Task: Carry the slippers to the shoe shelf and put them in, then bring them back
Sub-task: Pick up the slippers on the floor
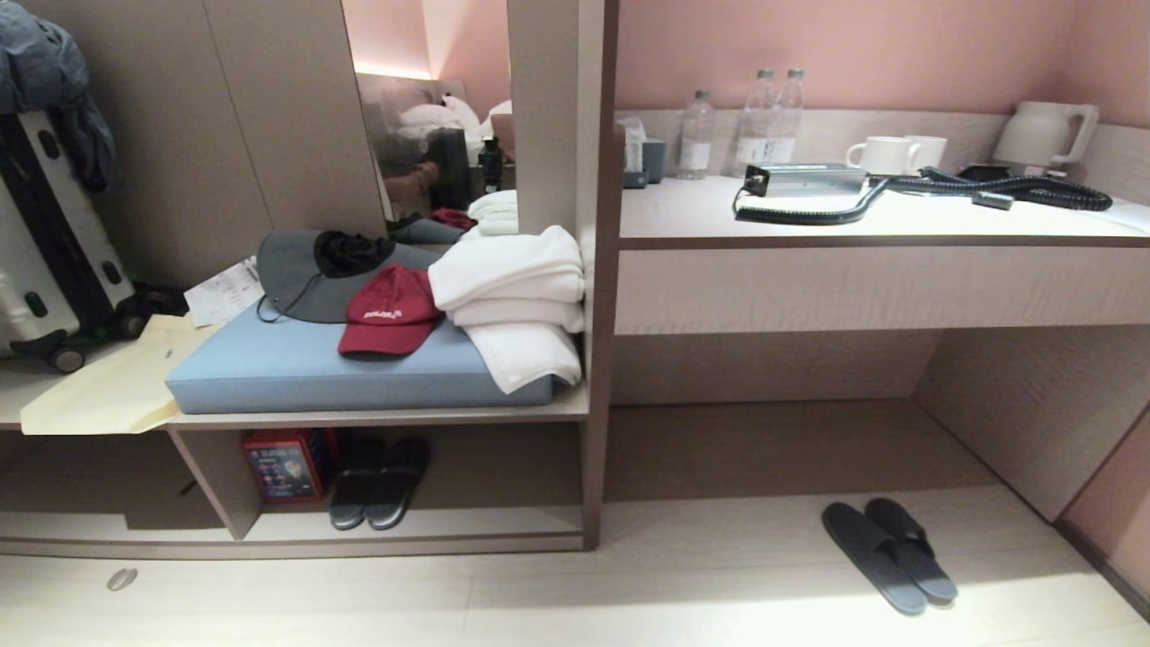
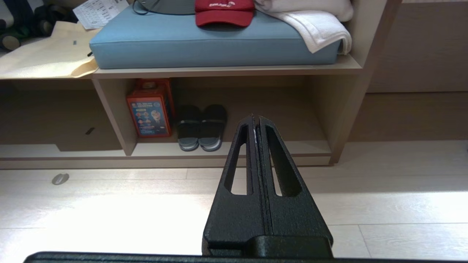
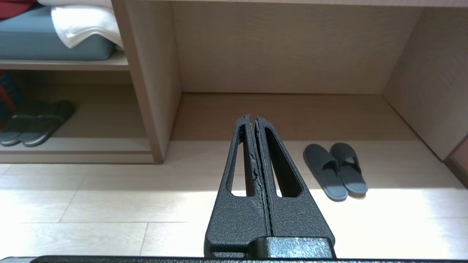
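The grey-blue slippers point(image 1: 889, 557) lie side by side on the pale floor, in front of the wide recess under the desk, toes toward the recess. In the right wrist view the slippers point(image 3: 335, 171) sit to one side of and beyond my right gripper point(image 3: 252, 117), which is shut and empty, well above the floor. The shoe shelf point(image 1: 503, 523) is the low cubby under the bench at the left. My left gripper point(image 2: 255, 117) is shut and empty and points at the shoe shelf point(image 2: 296, 148) from a distance. Neither arm shows in the head view.
A darker pair of slides point(image 1: 377, 481) and a red box point(image 1: 286, 463) occupy the shelf's left part. On the bench above lie a blue cushion point(image 1: 296, 368), a red cap point(image 1: 388, 310) and white towels point(image 1: 517, 301). An upright post point(image 1: 597, 395) separates shelf and recess.
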Robot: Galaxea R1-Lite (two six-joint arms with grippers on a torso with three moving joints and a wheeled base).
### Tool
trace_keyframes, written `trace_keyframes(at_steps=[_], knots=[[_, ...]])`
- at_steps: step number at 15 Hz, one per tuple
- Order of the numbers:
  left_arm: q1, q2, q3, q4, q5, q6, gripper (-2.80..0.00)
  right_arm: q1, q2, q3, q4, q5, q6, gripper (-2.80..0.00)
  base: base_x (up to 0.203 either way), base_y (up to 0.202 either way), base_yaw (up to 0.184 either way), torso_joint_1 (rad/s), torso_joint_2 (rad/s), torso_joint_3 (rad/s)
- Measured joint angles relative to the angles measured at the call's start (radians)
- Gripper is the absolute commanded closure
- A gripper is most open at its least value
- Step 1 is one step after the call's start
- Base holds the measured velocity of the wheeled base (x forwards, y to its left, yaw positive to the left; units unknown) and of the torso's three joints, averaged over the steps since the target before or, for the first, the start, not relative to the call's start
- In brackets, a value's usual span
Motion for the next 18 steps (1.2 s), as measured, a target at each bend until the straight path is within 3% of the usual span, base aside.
trace_keyframes(at_steps=[18], knots=[[0.000, 0.000, 0.000, 0.001, 0.000, 0.002, 0.00, 0.000, 0.000, 0.000, 0.000, 0.001, 0.005, 0.00, 0.000, -0.195, 0.002, 0.001, 0.00, 0.003]])
